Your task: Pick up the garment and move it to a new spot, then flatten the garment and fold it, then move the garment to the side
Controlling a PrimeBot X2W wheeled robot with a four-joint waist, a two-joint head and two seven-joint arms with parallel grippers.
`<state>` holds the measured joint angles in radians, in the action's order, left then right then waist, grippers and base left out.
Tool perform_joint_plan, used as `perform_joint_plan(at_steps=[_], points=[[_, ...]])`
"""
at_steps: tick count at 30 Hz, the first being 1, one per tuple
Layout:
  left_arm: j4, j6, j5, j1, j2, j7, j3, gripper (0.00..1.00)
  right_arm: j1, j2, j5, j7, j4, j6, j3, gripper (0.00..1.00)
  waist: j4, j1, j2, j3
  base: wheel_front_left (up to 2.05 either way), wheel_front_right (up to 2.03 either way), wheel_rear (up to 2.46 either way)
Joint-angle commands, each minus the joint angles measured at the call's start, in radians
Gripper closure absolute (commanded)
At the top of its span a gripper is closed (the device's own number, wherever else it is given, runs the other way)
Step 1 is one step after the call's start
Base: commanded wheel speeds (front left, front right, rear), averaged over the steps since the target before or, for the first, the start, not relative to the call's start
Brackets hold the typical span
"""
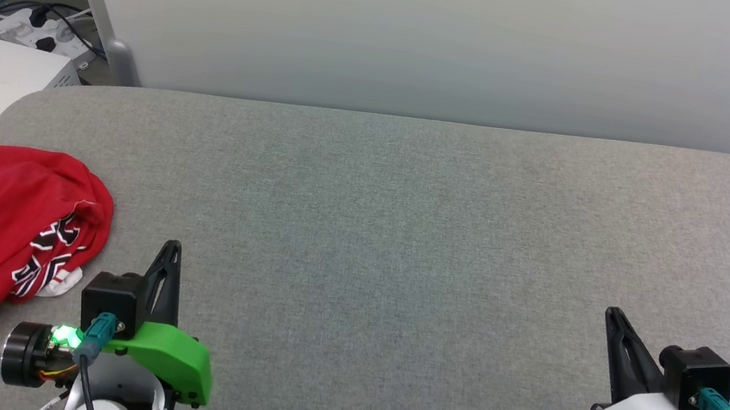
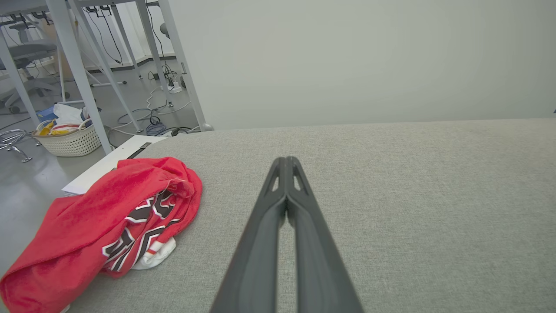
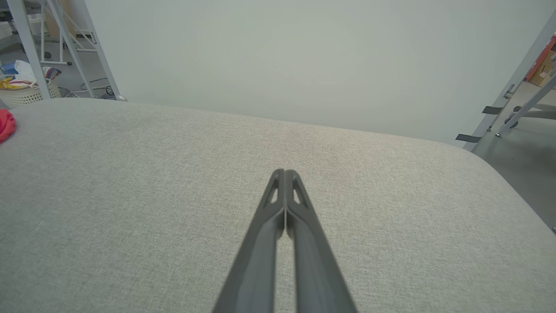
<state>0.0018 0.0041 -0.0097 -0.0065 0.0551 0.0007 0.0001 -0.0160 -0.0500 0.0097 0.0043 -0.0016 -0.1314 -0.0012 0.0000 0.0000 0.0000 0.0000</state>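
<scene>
Both my left gripper (image 1: 172, 247) and right gripper (image 1: 612, 314) are shut, empty, and the crumpled red jersey T-shirt (image 1: 8, 236) lies at nine o'clock of the nearer left one.

red garment (image 1: 1, 235), grey table (image 1: 403, 238)

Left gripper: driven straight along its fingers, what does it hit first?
Way looks free: the left gripper points across bare tabletop toward the pale wall. The garment lies off to its left, out of line. Tabletop or wall first is unclear.
</scene>
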Motion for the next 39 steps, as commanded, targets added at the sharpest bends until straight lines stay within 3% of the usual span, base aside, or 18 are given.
perform_joint_plan(at_steps=[1, 28, 29, 39], points=[[-0.002, -0.004, 0.01, 0.006, -0.005, -0.001, 0.0, 1.0, 0.016, 0.0, -0.01, -0.004, 0.002, 0.001, 0.001, 1.0, 0.0, 0.0, 0.0, 0.0, 0.0, 0.0, 0.0], [-0.002, -0.004, 0.01, 0.006, -0.005, -0.001, 0.0, 1.0, 0.016, 0.0, -0.01, -0.004, 0.002, 0.001, 0.001, 1.0, 0.0, 0.0, 0.0, 0.0, 0.0, 0.0, 0.0], [0.0, 0.0, 0.0, 0.0, 0.0, 0.0, 0.0, 0.0, 0.0, 0.0, 0.0, 0.0, 0.0, 0.0, 0.0, 0.0, 0.0, 0.0, 0.0, 0.0, 0.0, 0.0, 0.0], [0.005, -0.002, -0.015, -0.003, 0.0, -0.015, -0.009, 0.0, 0.002, 0.0, 0.021, -0.015, 0.006, 0.0, 0.001, 0.0, 0.0, 0.0, 0.0, 0.0, 0.0, 0.0, 0.0]])
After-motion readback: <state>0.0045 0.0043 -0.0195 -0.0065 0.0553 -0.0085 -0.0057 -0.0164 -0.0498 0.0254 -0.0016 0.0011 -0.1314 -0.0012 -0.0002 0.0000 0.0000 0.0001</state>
